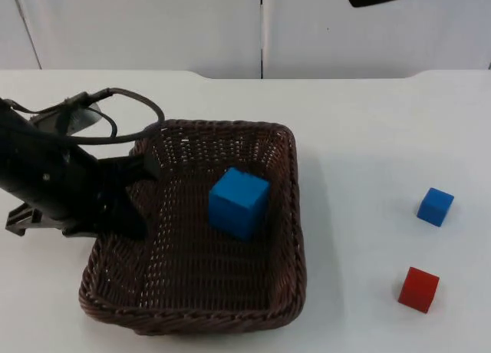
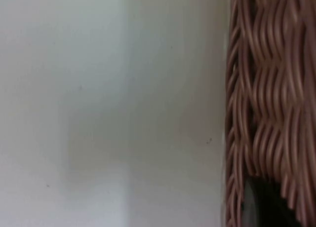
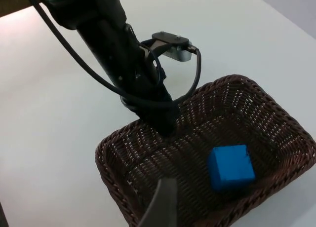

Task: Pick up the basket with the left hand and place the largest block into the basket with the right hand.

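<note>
While the left pincer [image 1: 146, 169] grips its rim, the basket [image 1: 295, 215] holds the large blue block [image 1: 238, 202].

the basket [image 1: 288, 215] is woven of brown wicker, ribbed and slightly glossy. the large blue block [image 1: 238, 202] and the small blue block [image 1: 436, 206] and red block [image 1: 419, 289] look matt and smooth. the white table [image 1: 383, 123] is seen as smooth.

white table [image 1: 368, 115], wicker basket [image 1: 291, 215], small blue block [image 1: 436, 206], red block [image 1: 419, 289]
</note>
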You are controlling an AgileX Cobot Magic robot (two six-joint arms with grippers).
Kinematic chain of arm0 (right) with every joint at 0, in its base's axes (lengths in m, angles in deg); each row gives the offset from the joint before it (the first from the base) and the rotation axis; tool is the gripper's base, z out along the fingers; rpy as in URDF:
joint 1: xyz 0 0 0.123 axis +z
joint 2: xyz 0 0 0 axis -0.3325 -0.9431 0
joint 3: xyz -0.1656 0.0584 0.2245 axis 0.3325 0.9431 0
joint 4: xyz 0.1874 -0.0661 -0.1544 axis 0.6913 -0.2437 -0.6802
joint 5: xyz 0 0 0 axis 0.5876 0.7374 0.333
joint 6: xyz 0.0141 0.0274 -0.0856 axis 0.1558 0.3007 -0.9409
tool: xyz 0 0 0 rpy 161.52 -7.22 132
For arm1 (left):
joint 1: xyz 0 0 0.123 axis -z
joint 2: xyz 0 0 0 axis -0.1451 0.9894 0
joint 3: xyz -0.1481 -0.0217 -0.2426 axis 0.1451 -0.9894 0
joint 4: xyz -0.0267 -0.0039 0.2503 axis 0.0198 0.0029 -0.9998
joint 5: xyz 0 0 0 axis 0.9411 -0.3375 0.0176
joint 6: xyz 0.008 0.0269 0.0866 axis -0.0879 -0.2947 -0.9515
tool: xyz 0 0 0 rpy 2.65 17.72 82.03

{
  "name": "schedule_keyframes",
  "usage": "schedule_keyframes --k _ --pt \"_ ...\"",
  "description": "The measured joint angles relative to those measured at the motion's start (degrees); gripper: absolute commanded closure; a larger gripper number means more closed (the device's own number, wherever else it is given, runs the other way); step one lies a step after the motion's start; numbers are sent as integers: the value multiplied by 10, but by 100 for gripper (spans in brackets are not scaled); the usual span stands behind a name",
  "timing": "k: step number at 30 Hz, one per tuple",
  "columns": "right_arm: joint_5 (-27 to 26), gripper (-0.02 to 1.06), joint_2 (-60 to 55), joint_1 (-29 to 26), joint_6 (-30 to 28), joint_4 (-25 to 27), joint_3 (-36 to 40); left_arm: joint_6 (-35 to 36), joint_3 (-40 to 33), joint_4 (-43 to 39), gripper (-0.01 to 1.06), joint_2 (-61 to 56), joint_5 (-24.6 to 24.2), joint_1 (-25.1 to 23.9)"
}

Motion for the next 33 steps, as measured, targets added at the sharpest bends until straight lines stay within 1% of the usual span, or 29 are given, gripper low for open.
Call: schedule_keyframes --k 6,7,9,11,12,15,16,17,20,21,27,29,31,33 --pt "0 30 0 0 0 -2 0 0 0 0 105 0 1 0" --pt "0 30 0 0 0 -2 0 0 0 0 103 0 1 0" --pt "0 30 0 0 0 -2 0 0 0 0 93 0 1 0" --pt "0 30 0 0 0 -2 0 0 0 0 76 0 1 0" --pt "0 30 0 0 0 -2 0 0 0 0 76 0 1 0" --pt "0 30 0 0 0 -2 0 0 3 0 46 0 -6 0" --pt "0 30 0 0 0 -2 0 0 3 0 38 0 -6 0" --pt "0 30 0 0 0 -2 0 0 3 0 38 0 -8 0" --pt "0 30 0 0 0 -2 0 0 3 0 23 0 -9 0" --pt "0 30 0 0 0 -2 0 0 3 0 21 0 -9 0" --pt "0 30 0 0 0 -2 0 0 3 -14 20 0 -2 0" --pt "0 30 0 0 0 -2 0 9 3 -38 20 -2 14 0" --pt "1 30 0 0 0 -2 0 34 3 -69 20 -10 33 0" --pt "1 30 0 0 0 -2 0 46 3 -85 20 -17 37 0"
